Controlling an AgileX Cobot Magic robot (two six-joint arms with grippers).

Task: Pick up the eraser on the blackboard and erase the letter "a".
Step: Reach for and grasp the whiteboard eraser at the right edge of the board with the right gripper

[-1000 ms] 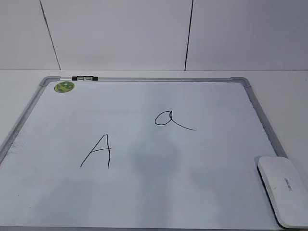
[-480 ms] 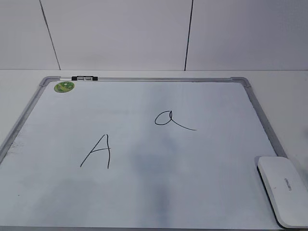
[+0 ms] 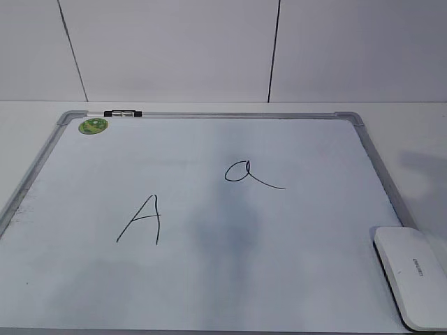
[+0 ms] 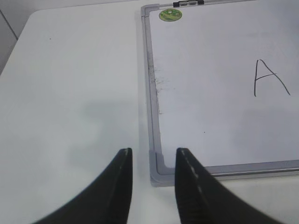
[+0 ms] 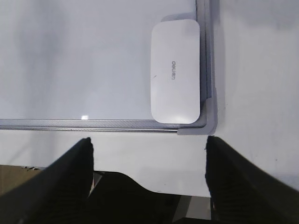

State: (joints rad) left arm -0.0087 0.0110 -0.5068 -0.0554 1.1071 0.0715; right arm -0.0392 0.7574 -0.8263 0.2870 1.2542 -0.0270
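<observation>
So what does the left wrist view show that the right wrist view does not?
Only the left wrist view shows the capital "A", the green sticker and the left hand, open over the board's near left corner. Only the right wrist view shows the eraser, lying in the near right corner, and the right hand, wide open before it. Both show the blackboard and the white table. Neither shows the letter "a".
</observation>
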